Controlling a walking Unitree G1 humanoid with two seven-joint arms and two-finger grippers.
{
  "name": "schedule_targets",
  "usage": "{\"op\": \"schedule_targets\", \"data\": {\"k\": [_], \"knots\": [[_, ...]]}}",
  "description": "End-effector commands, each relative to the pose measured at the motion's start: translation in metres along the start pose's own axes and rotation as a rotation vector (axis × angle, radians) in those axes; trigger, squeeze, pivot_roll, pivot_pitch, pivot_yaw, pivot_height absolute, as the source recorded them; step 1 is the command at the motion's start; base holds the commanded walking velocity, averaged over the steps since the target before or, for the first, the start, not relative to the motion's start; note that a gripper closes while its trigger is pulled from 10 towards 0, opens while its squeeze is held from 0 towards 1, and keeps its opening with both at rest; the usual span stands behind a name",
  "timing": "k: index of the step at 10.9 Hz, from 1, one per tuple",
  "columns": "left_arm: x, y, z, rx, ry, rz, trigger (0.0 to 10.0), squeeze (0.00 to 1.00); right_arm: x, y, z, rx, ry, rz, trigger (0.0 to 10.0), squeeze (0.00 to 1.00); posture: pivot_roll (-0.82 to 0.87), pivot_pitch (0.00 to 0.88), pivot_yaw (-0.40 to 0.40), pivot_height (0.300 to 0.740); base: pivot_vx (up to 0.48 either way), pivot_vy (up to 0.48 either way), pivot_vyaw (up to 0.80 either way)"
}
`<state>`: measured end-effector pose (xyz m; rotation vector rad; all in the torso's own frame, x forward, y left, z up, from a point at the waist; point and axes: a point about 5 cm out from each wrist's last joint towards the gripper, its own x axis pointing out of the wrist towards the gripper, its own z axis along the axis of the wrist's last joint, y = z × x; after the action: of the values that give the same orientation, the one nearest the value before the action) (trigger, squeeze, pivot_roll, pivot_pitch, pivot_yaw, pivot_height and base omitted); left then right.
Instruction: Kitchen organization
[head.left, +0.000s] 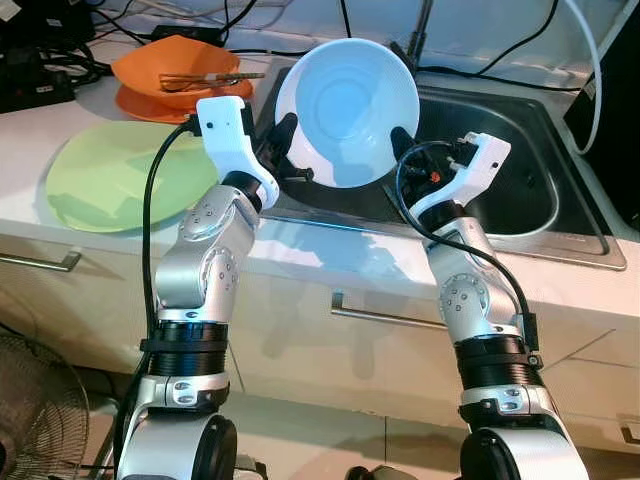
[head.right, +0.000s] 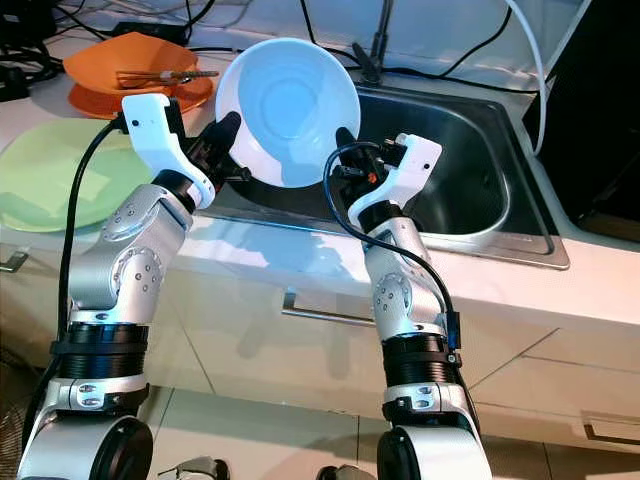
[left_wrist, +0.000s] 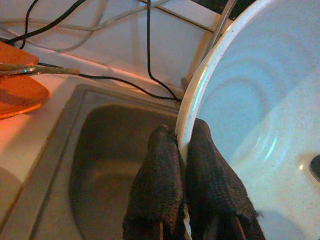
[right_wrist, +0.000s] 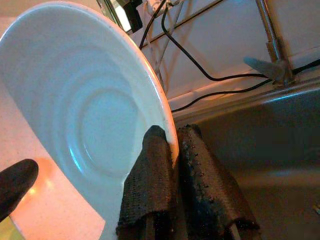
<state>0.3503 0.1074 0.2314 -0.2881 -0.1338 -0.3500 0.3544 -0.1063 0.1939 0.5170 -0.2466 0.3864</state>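
White bowl (head.left: 347, 110) held tilted over sink (head.left: 520, 190), mouth facing robot. Left pincer (head.left: 285, 150) clamped on rim at 9 o'clock, right pincer (head.left: 398, 148) clamped at 4 o'clock. Green plate (head.left: 110, 180) on worktop (head.left: 300, 250), toward 9; left arm nearer.

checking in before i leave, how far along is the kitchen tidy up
Done so far, by the look of it: the green plate lies flat on the counter and the orange dishes are stacked behind it, with utensils on top. In hand: the white bowl is held tilted over the sink, its rim pinched by the left gripper and the right gripper. Left: setting the bowl down; where it goes can't be told.
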Motion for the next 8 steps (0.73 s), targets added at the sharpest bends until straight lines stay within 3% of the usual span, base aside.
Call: {"op": "schedule_targets", "data": {"k": [1,4,5,6,8], "knots": [[0.002,-0.01,-0.001,0.007,-0.004,-0.053,10.0,1.0,0.001,0.008,0.0,0.004,0.005,0.055,0.0,0.0,0.07,0.072,-0.041,0.74,0.0,0.0,0.0],[0.001,-0.01,-0.002,0.017,0.001,-0.051,10.0,1.0,0.006,0.002,0.009,0.016,-0.023,0.006,0.0,0.0,0.07,0.068,-0.042,0.74,0.0,0.0,0.0],[0.001,-0.009,-0.002,0.022,0.003,-0.047,10.0,0.87,0.009,-0.009,0.018,-0.004,-0.054,-0.058,0.0,0.0,0.07,0.067,-0.043,0.74,0.0,0.0,0.0],[0.001,-0.009,-0.003,0.025,0.008,-0.044,10.0,0.0,0.012,-0.016,0.024,-0.008,-0.071,-0.1,0.0,0.0,0.07,0.066,-0.042,0.74,0.0,0.0,0.0],[0.001,-0.007,-0.005,0.034,0.015,-0.036,10.0,0.0,0.019,-0.035,0.044,-0.033,-0.125,-0.19,0.0,0.0,0.07,0.062,-0.044,0.74,0.0,0.0,0.0]]}}
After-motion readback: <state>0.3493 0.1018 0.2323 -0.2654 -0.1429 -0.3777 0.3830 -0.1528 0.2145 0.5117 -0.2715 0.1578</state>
